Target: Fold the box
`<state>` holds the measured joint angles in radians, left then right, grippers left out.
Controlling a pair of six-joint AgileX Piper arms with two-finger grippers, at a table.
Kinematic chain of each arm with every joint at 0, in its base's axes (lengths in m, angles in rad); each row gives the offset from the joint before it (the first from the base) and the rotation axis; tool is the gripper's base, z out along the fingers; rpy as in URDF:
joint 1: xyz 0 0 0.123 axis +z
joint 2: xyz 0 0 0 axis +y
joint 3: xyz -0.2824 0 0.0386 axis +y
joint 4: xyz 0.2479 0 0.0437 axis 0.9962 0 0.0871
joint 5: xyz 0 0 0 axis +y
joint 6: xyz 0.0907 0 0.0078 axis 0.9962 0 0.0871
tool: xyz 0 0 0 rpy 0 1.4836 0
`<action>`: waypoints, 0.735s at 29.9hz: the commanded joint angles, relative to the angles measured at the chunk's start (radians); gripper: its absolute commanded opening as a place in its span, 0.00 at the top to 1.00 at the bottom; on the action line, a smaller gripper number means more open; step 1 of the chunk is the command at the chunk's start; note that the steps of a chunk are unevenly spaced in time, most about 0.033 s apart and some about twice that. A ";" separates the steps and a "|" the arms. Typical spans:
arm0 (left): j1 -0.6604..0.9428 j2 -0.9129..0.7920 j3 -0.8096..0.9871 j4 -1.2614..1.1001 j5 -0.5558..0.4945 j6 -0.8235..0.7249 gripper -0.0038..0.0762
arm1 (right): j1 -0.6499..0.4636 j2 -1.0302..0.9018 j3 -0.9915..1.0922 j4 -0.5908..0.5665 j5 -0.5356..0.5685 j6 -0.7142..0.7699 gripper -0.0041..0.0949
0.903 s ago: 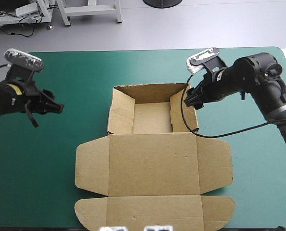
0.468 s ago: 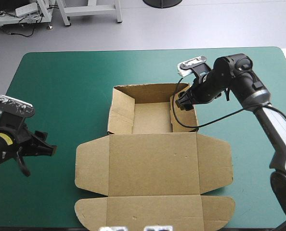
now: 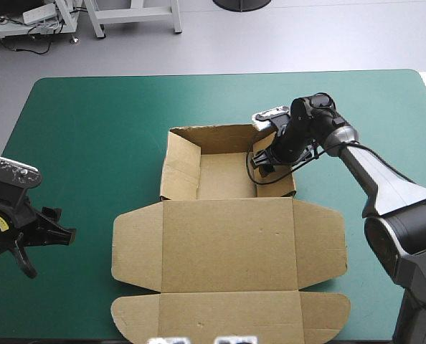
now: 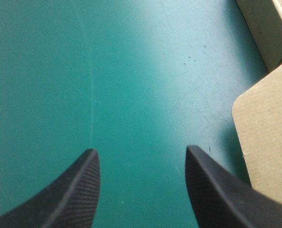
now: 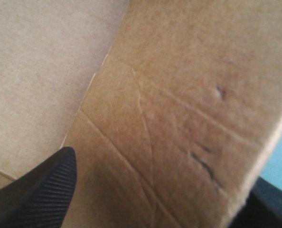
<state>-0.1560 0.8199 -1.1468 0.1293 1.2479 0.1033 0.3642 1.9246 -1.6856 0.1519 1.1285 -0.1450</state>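
Note:
The brown box (image 3: 227, 244) lies mid-table as an open tray, walls raised at the far side and the lid flat toward the near edge with its side flaps spread. My right gripper (image 3: 264, 163) is open and straddles the tray's right wall (image 5: 179, 95), one black finger (image 5: 41, 190) inside the tray and the other outside it. Off to the left over the teal-green cover, my left gripper (image 3: 59, 233) is open and holds nothing. In the left wrist view the left gripper (image 4: 141, 159) points across bare cover, and a rounded flap corner of the box (image 4: 269, 137) lies beside one finger.
The right arm's black cable hangs in a loop (image 3: 259, 175) over the tray's right wall. Bare teal-green cover (image 3: 91, 129) stretches around the box on the left and at the far side.
My right gripper has swung left and down from outside the tray's far right corner onto its right wall. My left arm has drawn back toward the table's near left.

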 commanded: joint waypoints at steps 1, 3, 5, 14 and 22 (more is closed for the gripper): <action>0.004 -0.004 -0.023 0.005 -0.047 -0.010 0.46 | -0.004 -0.033 -0.023 0.021 -0.026 0.001 0.44; 0.004 -0.004 -0.023 0.005 -0.047 -0.010 0.46 | -0.004 -0.031 -0.023 0.021 -0.033 0.001 0.63; 0.004 -0.004 -0.023 0.005 -0.047 -0.010 0.46 | -0.004 -0.031 -0.023 0.007 -0.035 -0.012 0.83; 0.004 -0.004 -0.023 0.005 -0.047 -0.010 0.46 | -0.037 -0.031 -0.062 -0.067 -0.033 -0.068 0.98; 0.004 -0.004 -0.022 -0.006 -0.052 -0.010 0.47 | -0.269 -0.019 -0.290 -0.137 0.039 -0.141 0.98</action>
<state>-0.1560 0.8199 -1.1468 0.1293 1.2470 0.1024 0.1952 1.9535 -1.8786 0.0774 1.1596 -0.2592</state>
